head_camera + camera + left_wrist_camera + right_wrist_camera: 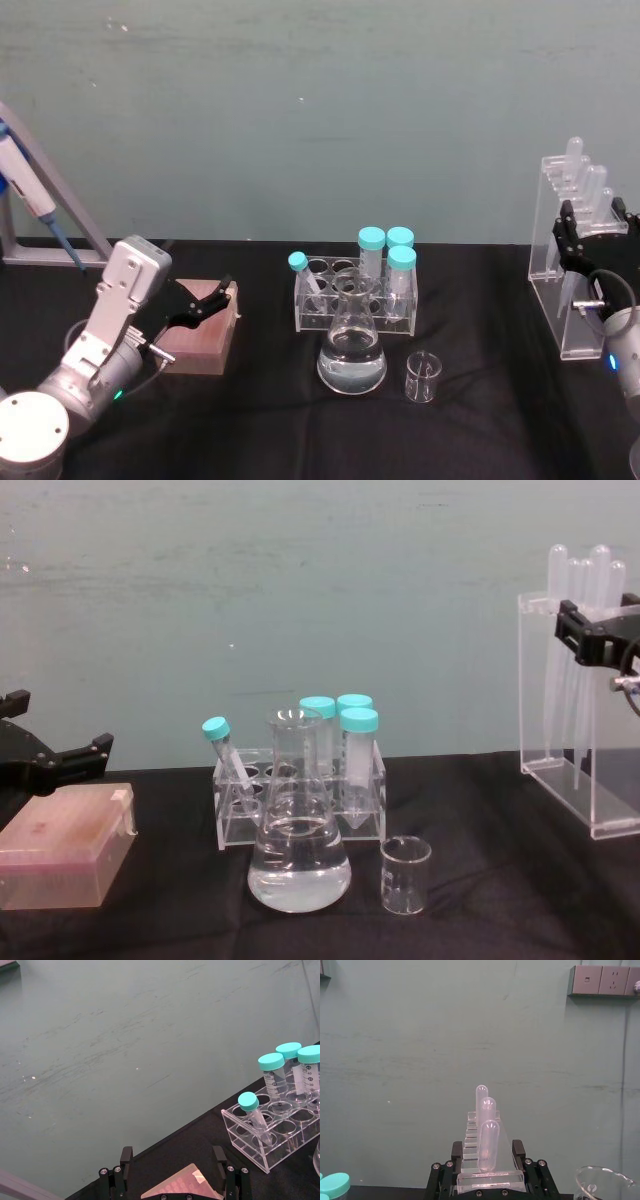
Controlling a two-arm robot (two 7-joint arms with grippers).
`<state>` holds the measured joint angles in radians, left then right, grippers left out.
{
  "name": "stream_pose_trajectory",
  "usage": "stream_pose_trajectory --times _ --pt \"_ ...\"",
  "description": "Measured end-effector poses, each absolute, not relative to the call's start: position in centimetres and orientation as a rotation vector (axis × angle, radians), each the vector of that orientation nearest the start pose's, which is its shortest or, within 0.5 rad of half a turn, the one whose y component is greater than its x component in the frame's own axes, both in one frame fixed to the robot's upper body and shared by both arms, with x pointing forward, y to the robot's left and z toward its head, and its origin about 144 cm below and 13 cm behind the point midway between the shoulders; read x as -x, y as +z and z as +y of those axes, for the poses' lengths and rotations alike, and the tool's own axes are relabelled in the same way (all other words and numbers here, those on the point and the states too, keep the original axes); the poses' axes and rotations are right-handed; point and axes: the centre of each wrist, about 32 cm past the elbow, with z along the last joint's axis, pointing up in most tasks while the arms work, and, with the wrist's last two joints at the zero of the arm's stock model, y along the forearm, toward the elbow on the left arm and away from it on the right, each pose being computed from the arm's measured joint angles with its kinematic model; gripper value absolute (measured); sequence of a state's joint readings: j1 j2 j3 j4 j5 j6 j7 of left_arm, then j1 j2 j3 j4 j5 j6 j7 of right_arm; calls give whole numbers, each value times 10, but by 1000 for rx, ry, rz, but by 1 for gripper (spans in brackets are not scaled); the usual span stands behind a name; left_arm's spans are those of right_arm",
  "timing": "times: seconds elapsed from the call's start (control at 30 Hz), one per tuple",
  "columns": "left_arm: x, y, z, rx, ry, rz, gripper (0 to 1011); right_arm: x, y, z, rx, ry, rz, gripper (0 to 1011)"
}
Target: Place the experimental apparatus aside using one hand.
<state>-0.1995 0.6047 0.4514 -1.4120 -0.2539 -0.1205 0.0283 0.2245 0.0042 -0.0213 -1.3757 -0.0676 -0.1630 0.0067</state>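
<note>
1. The right gripper (487, 1152) is clasping the tall clear stand (555, 700) near its top. In the right wrist view its two fingers are pressing on opposite side walls, with the stand directly between them.
2. The stand is reaching from just above the fingers down to the table (480, 300). Its long axis is upright, and its base appears to be resting on the black cloth.
3. The pipettes (488, 1145) are sitting upright in the stand, bulbs up, rising just past the fingers.
4. The flask (352, 350) and beaker (423, 377) are standing well apart from this gripper, toward the robot's left and lower. The beaker is just beside the flask, on the side nearer the right gripper.
5. Contents: the flask is holding clear liquid in its lower part; the beaker looks empty.
6. Behind the flask, a tube rack (330, 300) is holding teal-capped tubes (386, 250).
7. The left gripper (171, 1155) is hovering with fingers spread, a pink box (60, 855) just beneath it.
8. Judgement: the right arm is the nearer one, so the stand likely needs a straight lift, kept upright.
</note>
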Motion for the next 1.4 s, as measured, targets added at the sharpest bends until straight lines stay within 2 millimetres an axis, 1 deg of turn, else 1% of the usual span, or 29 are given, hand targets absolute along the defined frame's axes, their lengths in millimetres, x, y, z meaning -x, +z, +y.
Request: stream_pose_trajectory --times 1.07,1.4 --pt "-489 1140 310 -304 1248 -285 1000 -527 1160 -254 -111 -1570 -217 616" --pt "-489 1140 310 -304 1248 -285 1000 -529 1158 -269 -112 -1575 -225 616"
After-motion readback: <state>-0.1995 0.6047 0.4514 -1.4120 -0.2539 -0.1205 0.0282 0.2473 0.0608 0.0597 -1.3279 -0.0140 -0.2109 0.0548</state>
